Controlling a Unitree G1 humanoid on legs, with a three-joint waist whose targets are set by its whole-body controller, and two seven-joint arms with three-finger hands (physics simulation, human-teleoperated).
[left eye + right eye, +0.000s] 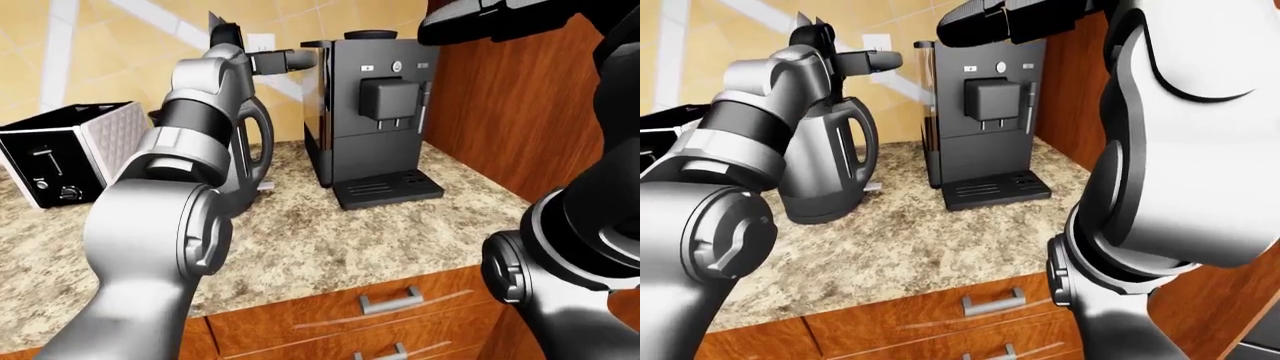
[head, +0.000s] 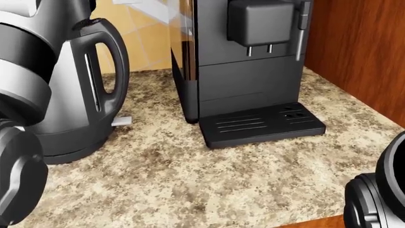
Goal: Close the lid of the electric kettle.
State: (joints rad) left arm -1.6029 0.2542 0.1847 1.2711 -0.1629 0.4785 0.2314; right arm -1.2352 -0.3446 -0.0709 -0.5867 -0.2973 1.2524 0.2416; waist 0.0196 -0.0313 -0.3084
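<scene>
On the speckled counter (image 2: 190,190), toward the left of the head view, stands the kettle (image 2: 76,109), a grey body with a black handle and black base, just beside the tall black coffee machine (image 2: 247,66) and well apart from the toaster (image 1: 70,150) at the far left of the left-eye view. The kettle's lid (image 1: 222,34) appears to stand upright above the body, partly hidden by the left arm, so its exact angle cannot be told. The left hand (image 1: 855,60) reaches over the top of the kettle with its fingers stretched out toward the right of the view and nothing held in them. The right hand (image 1: 990,19) is raised high near the top of the coffee machine; whether it is spread or curled cannot be told, and it seems to hold nothing. The lid is likely light, stiff plastic on a hinge, needing only a downward push on its upper face rather than a grip. The kettle itself looks smooth and could slide or tip on its base if pushed sideways, so pressure would best go straight down, away from the hinge.
</scene>
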